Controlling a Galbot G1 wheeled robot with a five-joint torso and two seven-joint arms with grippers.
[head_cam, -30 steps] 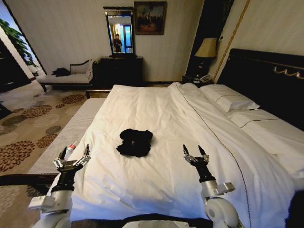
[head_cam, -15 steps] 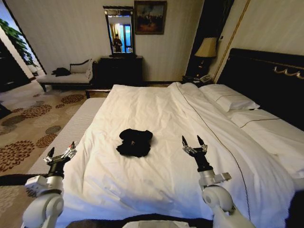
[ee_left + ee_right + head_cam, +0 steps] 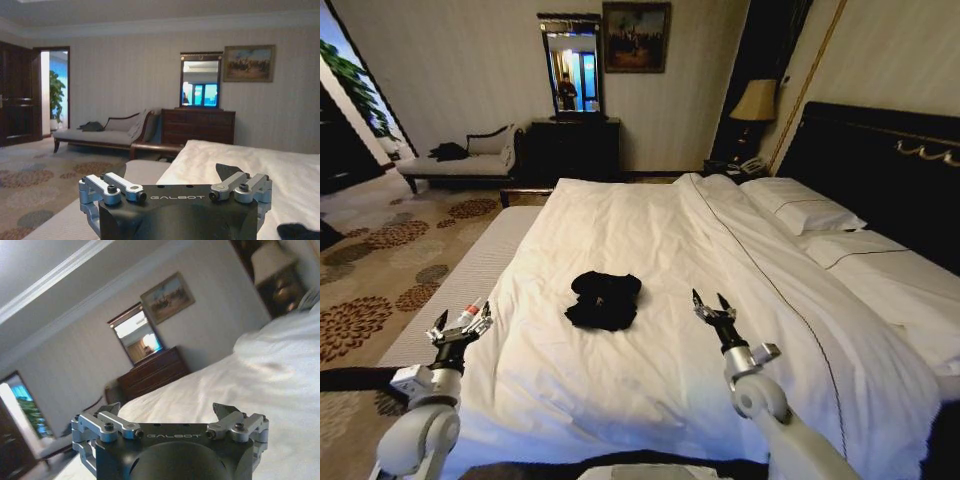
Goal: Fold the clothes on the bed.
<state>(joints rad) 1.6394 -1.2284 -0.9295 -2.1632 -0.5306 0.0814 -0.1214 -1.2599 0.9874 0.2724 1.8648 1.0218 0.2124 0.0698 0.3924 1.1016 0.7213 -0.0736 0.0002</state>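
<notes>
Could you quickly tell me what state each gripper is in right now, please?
Left gripper: open, holding nothing, at the bed's left edge.
Right gripper: open, holding nothing, above the duvet, right of the black T-shirt.

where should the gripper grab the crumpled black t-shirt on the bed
Probably the near edge of the black T-shirt, pinched from above. It lies bunched in a low heap on the white duvet, and the open right gripper hovers closest, beside it.
</notes>
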